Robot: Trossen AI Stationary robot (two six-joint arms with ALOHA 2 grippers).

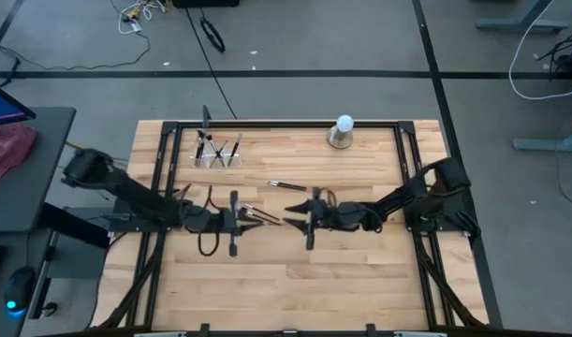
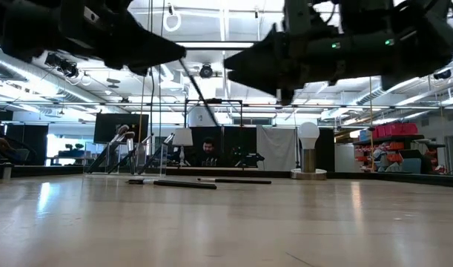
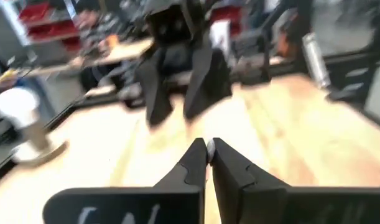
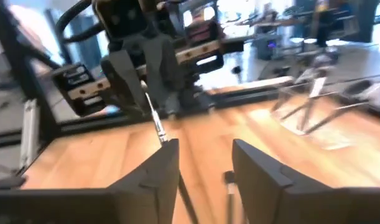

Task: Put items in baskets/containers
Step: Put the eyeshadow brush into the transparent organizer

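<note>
Brushes are split three ways: several already stand in the clear holder (image 1: 218, 153) near the table's far left, two lie loose on the wood around (image 1: 287, 185) between holder and arms, and one brush (image 4: 153, 118) is in the air at mid-table, where both arms meet tip to tip. The left gripper (image 1: 251, 215) is pinched tight on that brush — in the right wrist view its shaft runs from those closed fingers down toward the right arm's own fingers. The right gripper (image 1: 290, 222) stands wide, its two dark fingers (image 4: 158, 165) apart with the brush tip near one of them; whether they touch I cannot tell. This reads as a handover, left arm now carrying. To do it well, the right arm should back straight away along the brush's length, so an open finger does not snag the tip and twist it in the left's grip. The left arm should then lift clear of the loose brushes before swinging toward the holder, and tip the brush nearly upright over a free compartment — a slanted drop risks knocking the ones already leaning there. A white ball on its base (image 1: 342, 131) sits far off and is no obstacle.
</note>
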